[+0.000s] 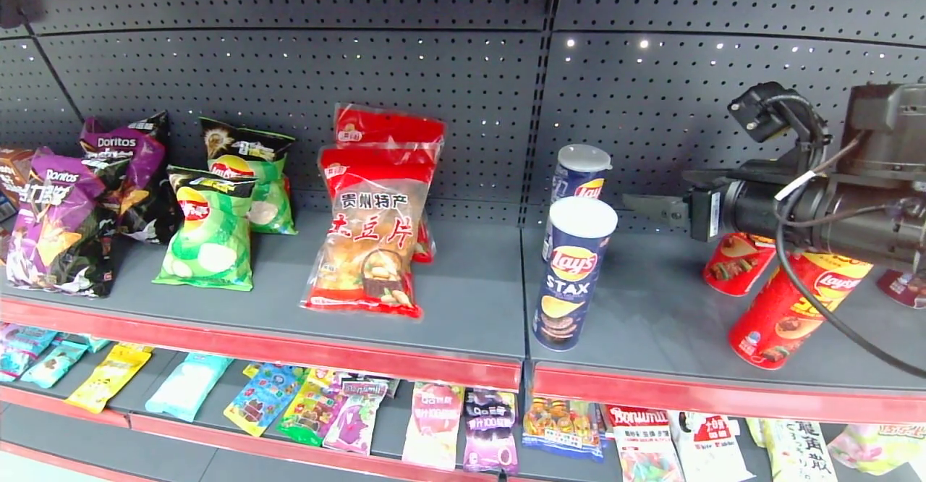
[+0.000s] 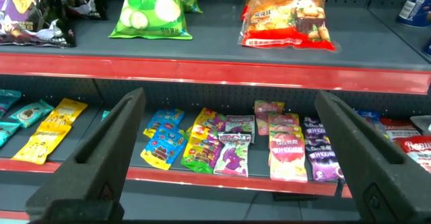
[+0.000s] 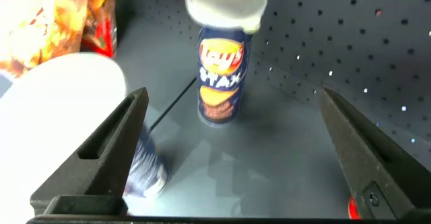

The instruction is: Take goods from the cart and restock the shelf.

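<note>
Both grippers are spread wide and hold nothing. Nearest, the left gripper (image 2: pixel 229 96) faces the shelf (image 2: pixel 215 72) front, and its wrist camera gives us the lower tier's candy bags (image 2: pixel 232 153) head-on. The right gripper (image 1: pixel 647 207) lies level over the upper board. From its wrist we see the near blue can (image 3: pixel 60 96) beside one finger and the far blue can (image 3: pixel 221 76) upright beyond, by the pegboard (image 3: pixel 350 42). Our head view adds red cans (image 1: pixel 788 308) tilted beneath that arm.
</note>
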